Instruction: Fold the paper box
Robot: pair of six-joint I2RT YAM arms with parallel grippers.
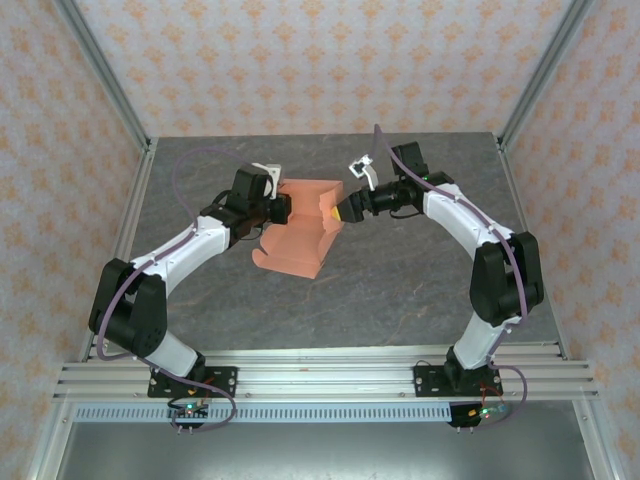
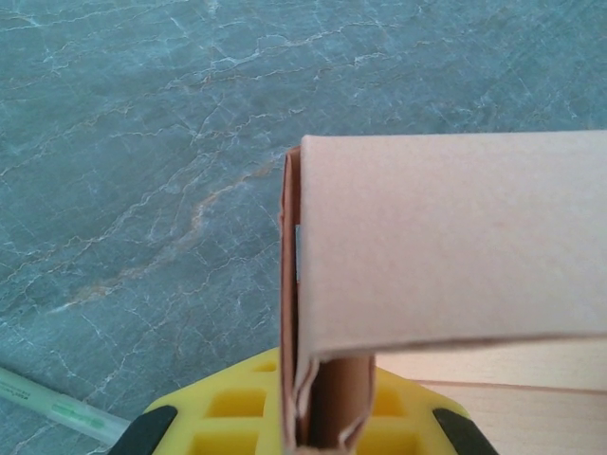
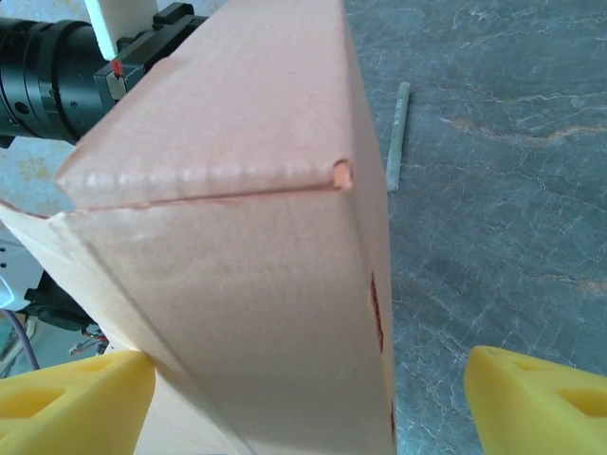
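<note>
The paper box (image 1: pixel 300 235) is a salmon-orange card, partly folded, lying mid-table between the two arms. My left gripper (image 1: pixel 279 209) holds its left side. In the left wrist view its yellow fingers (image 2: pixel 228 417) are shut on a thin upright flap, and a folded panel of the paper box (image 2: pixel 455 237) bends off to the right above them. My right gripper (image 1: pixel 341 212) is at the box's right end. In the right wrist view its yellow fingertips (image 3: pixel 541 398) stand wide apart and open, with a creased corner of the paper box (image 3: pixel 247 265) between them, close against the left fingertip.
A thin pale green stick (image 3: pixel 399 133) lies on the grey marble-pattern table (image 1: pixel 400 290), also seen as a stick (image 2: pixel 57 408) near the left gripper. The left arm's black wrist (image 3: pixel 57 66) is just left of the box. Metal frame posts (image 1: pixel 105 80) and patterned walls ring the table.
</note>
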